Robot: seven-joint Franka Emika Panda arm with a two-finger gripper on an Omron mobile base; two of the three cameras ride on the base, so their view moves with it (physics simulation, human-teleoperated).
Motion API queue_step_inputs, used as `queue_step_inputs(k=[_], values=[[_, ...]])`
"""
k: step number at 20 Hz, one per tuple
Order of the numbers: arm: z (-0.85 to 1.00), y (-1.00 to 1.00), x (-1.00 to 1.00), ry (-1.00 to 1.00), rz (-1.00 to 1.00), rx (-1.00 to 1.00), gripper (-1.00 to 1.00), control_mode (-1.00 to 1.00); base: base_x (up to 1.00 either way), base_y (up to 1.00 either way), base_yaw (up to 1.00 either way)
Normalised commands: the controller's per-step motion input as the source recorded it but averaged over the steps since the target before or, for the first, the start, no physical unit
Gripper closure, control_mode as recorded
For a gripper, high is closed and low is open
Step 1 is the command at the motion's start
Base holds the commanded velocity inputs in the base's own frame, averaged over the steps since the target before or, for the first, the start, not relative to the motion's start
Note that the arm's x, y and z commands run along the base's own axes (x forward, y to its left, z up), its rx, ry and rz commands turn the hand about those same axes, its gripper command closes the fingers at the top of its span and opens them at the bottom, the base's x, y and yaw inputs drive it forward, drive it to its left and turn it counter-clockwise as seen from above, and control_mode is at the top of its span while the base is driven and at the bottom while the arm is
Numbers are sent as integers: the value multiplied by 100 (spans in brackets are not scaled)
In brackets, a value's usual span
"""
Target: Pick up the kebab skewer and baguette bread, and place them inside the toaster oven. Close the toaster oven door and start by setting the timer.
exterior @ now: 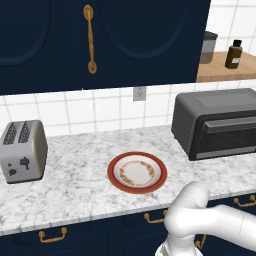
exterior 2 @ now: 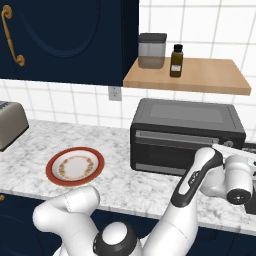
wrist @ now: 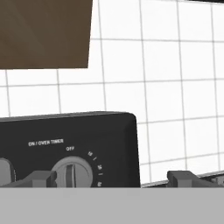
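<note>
The counter [exterior: 75, 190], white marble, runs across the middle of both base views. On it the oven [exterior: 216, 122] sits at the right edge of the left base view and right of centre in the right base view. Its door [exterior 2: 175, 150] stands upright and closed, bar handle along the top. The skewer and the bread cannot be seen; whether they lie behind the dark door glass cannot be told.

The arm [exterior 2: 185, 210] rises from the bottom of the right base view, bends at a white elbow in the lower left, then climbs to the right. Its forearm slants up to a wrist at the right edge, level with the oven's lower front and just off its right end. In the left base view a bent white link fills the lower right corner.

The gripper [wrist: 109, 178] looks straight at the oven's right front panel: a round timer knob [wrist: 72, 173] labelled with OFF sits low in the hand view, left of centre. The fingertips [wrist: 39, 178] stand wide apart, holding nothing, one just left of the knob, the other over white tile at lower right.

A red-rimmed plate [exterior: 137, 172] lies bare at the centre of the left base view. A silver toaster [exterior: 22, 151] stands at the left edge.
</note>
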Motion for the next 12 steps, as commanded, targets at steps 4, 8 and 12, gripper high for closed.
queue_step_inputs(k=[4, 8, 12], values=[[-3, 0, 8, 0, 0, 0, -100, -100, 0, 0, 0], [-11, 0, 11, 0, 0, 0, 100, -100, 0, 0, 0], [-21, 1, 18, 0, 0, 0, 100, -100, 0, 0, 0]])
